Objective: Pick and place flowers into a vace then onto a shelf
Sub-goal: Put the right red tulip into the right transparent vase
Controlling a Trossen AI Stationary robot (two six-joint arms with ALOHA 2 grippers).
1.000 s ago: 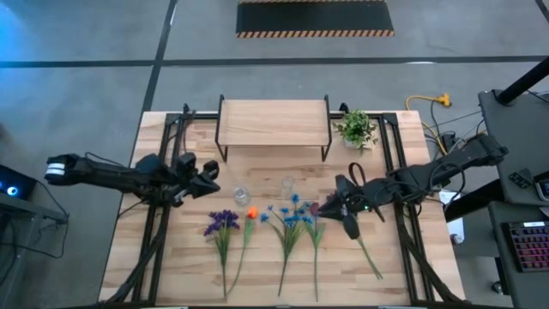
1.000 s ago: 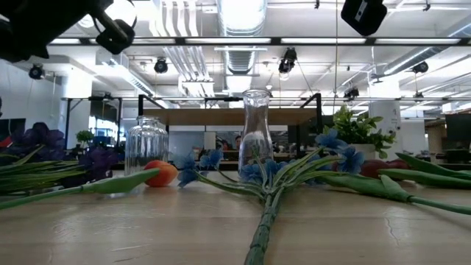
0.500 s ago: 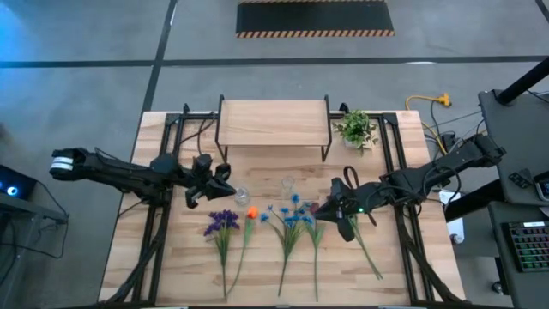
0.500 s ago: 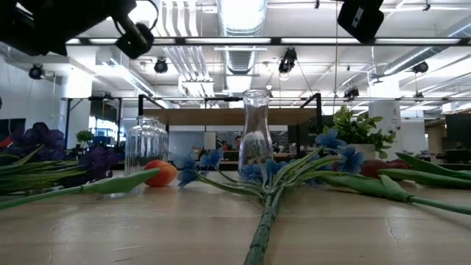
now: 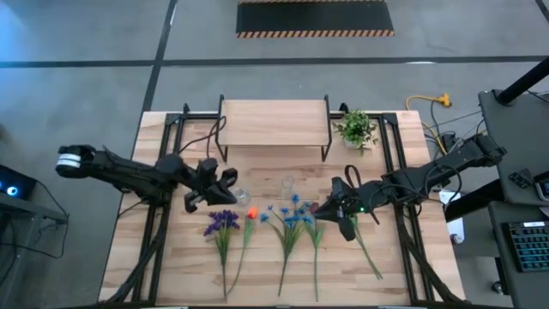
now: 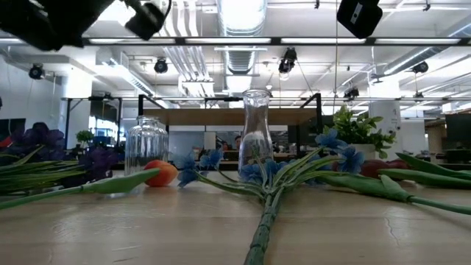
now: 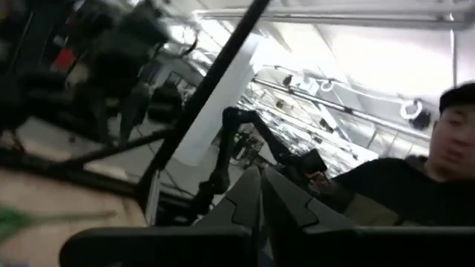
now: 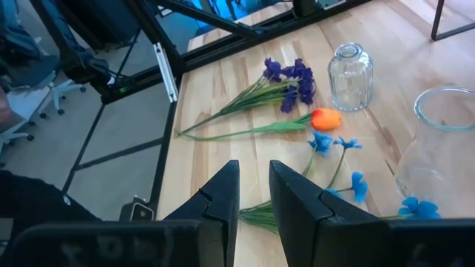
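Note:
The flowers lie in a row on the table's near half: a purple cluster, an orange bud, blue blooms and dark red tulips, stems toward the near edge. A small ribbed glass jar and a taller clear vase stand upright behind them. My left gripper hangs in the air just left of the jar, fingers shut. My right gripper hovers open above the tulip heads, well above the table.
The shelf, wooden top on black legs, stands at the table's far edge. A leafy potted plant sits to its right. Black frame rails run along the left and right sides of the table. A person shows beyond the table.
My left gripper has moved toward the table's right, nearing the small jar, and has risen a little. My right gripper has stayed over the tulip heads. The flowers and both glass vessels have stayed put.

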